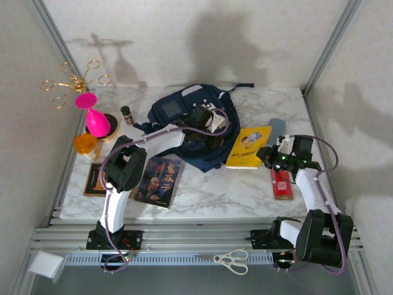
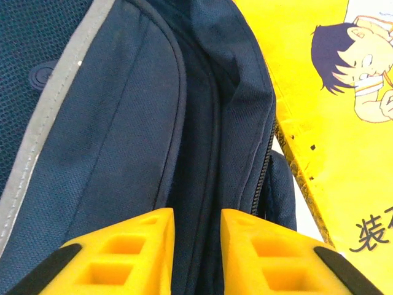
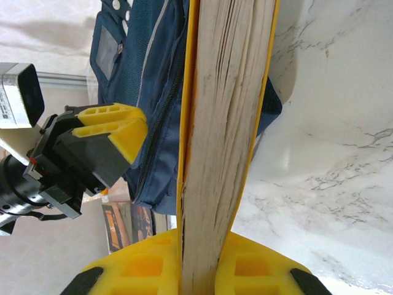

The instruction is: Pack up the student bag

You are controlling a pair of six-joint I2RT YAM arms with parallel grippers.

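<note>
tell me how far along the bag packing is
Done: little that shows. The student bag lies unzipped on the table, and its inside is hidden.
In hand: the right end effector is shut on the yellow book, whose edge is at the bag's opening. The left end effector straddles the opening's fabric; a grip is unclear.
Left: get that book inside, then probably the dark book and red item.

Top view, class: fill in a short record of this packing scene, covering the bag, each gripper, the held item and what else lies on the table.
bag: navy backpack, lying mid-table
left gripper: at the backpack's zip edge, fingers slightly apart, grip unclear
right gripper: shut on yellow book
yellow book position: right beside the backpack's zip
also on table: dark book, red box
</note>
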